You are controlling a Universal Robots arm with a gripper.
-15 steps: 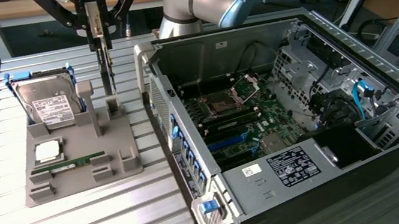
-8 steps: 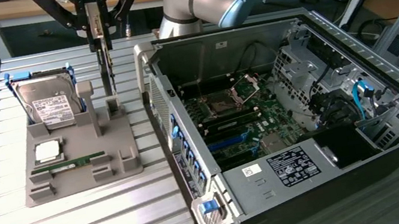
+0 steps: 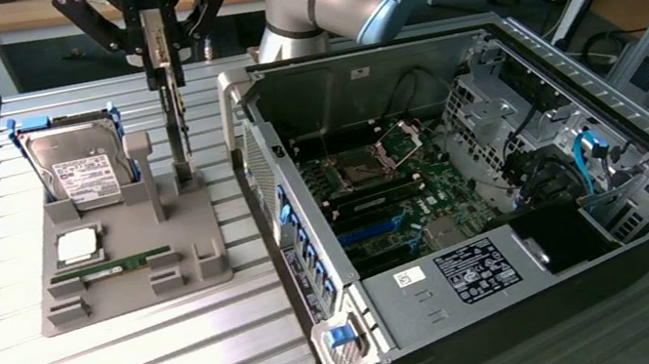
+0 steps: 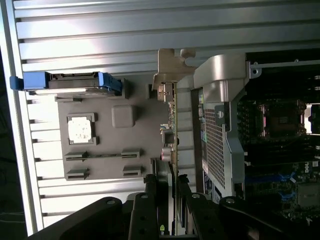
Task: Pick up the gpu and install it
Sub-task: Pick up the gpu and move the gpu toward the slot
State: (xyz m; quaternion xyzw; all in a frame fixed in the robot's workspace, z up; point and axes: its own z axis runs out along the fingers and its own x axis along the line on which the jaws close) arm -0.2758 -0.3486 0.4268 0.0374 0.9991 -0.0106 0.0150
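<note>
Our gripper [image 4: 167,185] is clamped on the gpu [image 4: 173,125] at its upper edge. The card hangs upright, its lower end at the slot of the grey holder [image 3: 132,291]; we cannot tell whether it is clear of the slot. We judge it light and stiff but fragile, best pinched on bare board edge, away from components. Beyond stands the open case [image 3: 336,91].

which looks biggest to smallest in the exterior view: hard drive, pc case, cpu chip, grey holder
1. pc case
2. grey holder
3. hard drive, which stands tilted in the holder, so it is judged by its visible face
4. cpu chip
</note>
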